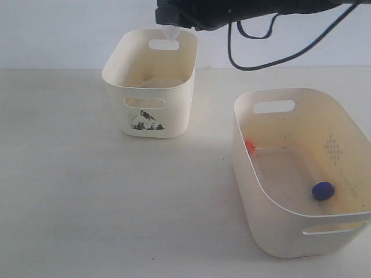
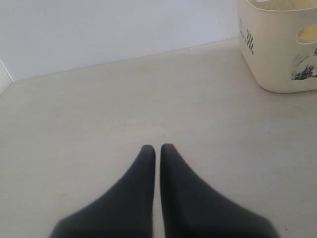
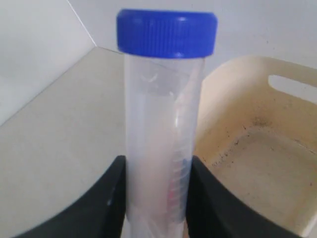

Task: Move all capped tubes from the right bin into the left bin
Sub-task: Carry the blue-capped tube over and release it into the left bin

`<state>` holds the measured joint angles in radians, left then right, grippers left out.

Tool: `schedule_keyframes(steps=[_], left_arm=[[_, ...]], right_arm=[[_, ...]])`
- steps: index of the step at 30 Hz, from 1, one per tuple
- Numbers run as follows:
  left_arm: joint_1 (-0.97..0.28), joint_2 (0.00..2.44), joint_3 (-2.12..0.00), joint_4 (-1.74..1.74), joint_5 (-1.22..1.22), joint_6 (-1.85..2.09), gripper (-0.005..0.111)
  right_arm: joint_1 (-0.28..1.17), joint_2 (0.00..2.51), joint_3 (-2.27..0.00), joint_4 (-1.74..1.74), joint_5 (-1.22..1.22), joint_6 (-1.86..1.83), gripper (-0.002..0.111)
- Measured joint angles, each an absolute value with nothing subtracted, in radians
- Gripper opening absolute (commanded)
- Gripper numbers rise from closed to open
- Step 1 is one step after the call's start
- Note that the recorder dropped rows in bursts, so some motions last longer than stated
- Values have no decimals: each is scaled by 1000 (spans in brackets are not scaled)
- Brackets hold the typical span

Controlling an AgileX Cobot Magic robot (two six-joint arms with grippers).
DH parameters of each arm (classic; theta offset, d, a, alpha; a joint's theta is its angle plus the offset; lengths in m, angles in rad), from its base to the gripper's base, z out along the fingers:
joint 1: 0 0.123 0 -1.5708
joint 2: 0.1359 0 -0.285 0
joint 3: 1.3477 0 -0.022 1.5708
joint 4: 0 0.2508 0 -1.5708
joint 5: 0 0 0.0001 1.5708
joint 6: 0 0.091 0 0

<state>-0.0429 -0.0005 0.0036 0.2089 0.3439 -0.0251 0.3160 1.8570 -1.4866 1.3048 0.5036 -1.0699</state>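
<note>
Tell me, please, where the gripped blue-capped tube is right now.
The blue-capped tube is clamped in the right gripper. In the exterior view it hangs at the top, left of centre, with its tip over the far handle hole of the left bin.

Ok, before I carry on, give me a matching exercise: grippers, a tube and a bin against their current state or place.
Things:
1. right gripper
2. left gripper
3. orange-capped tube
4. left bin

States or places:
A. lies in the right bin
B. shut, nothing held
C. carries a picture sticker
D. shut on the blue-capped tube

Pairs: 1-D, 2-B, 3-A, 4-C
</note>
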Motion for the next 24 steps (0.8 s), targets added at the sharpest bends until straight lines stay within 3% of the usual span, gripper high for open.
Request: schedule_keyframes(steps=[3,4,5,7,10,18,24], left_arm=[[-43,0,4,209,344,-25,4],[-43,0,4,209,344,-25,4],[-43,0,4,209,344,-25,4],[-43,0,4,209,344,-25,4],[-43,0,4,209,344,-25,4],[-43,0,4,209,344,-25,4],[-43,0,4,209,344,-25,4]], right_arm=[[336,1905,-1542,1309,478,-1074,58],[338,1919,-1554,1309,474,-1066,66],[339,1932,-1563,1309,468,-1052,66],[339,1947,-1568,1294,452,-1018,48],[339,1953,-1572,1248,443,-962,-1],[323,1857,-1572,986,557,-796,0],[286,1675,-1573,402,783,-328,-1]])
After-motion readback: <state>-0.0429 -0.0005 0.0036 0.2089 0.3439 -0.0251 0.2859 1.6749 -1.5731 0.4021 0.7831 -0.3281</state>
